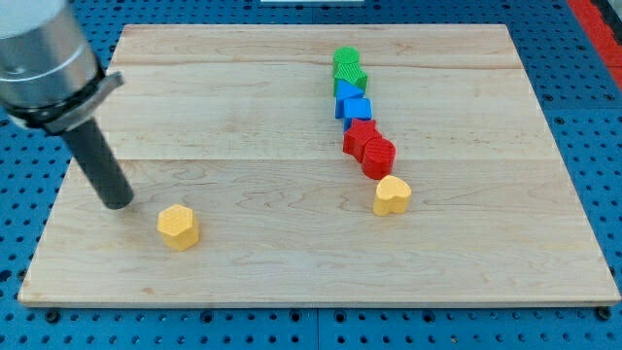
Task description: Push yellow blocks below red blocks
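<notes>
Two red blocks sit right of the board's middle: a red star-like block (358, 138) and a red round block (379, 157), touching each other. A yellow heart-shaped block (393, 195) lies just below the red round block. A yellow hexagonal block (179, 227) lies at the lower left. My tip (118, 202) rests on the board to the upper left of the yellow hexagonal block, a short gap away, and far left of the red blocks.
Above the red blocks a column runs up: two blue blocks (354, 102) and two green blocks (348, 68). The wooden board (292, 282) lies on a blue perforated table.
</notes>
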Action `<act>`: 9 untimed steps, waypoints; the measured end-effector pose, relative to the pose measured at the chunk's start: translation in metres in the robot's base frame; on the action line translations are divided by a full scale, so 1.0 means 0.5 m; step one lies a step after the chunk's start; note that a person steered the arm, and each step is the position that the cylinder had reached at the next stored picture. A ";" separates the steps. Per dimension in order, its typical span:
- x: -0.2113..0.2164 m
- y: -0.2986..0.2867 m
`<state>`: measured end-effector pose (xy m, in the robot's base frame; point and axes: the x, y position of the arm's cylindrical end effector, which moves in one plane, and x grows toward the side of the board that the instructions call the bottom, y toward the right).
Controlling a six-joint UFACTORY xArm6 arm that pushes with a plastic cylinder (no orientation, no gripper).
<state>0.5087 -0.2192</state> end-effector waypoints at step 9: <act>0.121 0.329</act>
<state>0.5692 -0.0545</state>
